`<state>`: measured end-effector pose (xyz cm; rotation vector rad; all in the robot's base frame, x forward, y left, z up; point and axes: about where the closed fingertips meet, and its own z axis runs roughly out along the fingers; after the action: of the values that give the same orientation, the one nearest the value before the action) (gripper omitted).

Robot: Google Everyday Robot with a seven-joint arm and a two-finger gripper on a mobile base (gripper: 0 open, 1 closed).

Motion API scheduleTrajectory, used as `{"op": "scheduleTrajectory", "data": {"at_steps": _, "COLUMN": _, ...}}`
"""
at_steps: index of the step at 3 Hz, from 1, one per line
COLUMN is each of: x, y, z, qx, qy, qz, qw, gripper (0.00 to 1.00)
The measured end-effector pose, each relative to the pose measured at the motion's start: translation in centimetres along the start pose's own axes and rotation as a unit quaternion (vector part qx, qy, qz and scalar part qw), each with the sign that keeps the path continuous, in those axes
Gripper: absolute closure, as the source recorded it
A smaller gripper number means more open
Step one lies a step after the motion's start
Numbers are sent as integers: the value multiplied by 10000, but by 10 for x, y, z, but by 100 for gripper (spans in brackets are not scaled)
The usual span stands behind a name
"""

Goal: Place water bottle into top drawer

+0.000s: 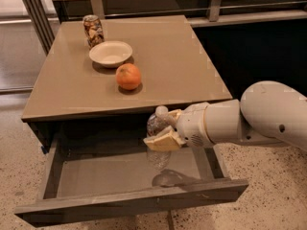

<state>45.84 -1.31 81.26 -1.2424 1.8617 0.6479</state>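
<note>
The gripper (165, 128) is just in front of the table's front edge, right of its middle, closed around the water bottle (157, 128), with a tan finger pad (163, 142) pressed against the near side of the clear body. The bottle stands close to upright, its white cap at about the height of the front edge and its lower part hanging down into the open top drawer (120, 205). Whether its base touches the grey drawer floor cannot be told, though a dark shadow lies on the floor right under it. The drawer is pulled well out from beneath the table's front edge; its flat dark front runs nearly the full width of the table, and the bottle sits over its right half, between the table's front edge and the drawer front. The white arm (249, 121) reaches in from the right, passing just off the table's front right corner. On the table (168, 66) itself, a patterned can (93, 30) stands upright near the back left corner. A shallow cream bowl (111, 53) rests just in front of and to the right of the can, close to it but apart. An orange (128, 76) lies nearer the front edge, just beside the bowl on its front right side, roughly in the middle of the tabletop and well apart from the bottle and the gripper.
</note>
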Motion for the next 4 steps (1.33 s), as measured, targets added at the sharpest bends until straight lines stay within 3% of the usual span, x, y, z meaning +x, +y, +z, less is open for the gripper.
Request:
{"op": "scheduleTrajectory", "data": {"at_steps": 2, "x": 29, "y": -11, "z": 38, "qx": 130, "qy": -116, "qz": -794, "qw": 9967, "gripper": 100}}
{"op": "scheduleTrajectory", "data": {"at_steps": 4, "x": 62, "y": -23, "z": 69, "qx": 33, "qy": -148, "qz": -702, "qw": 9974, "gripper": 100}}
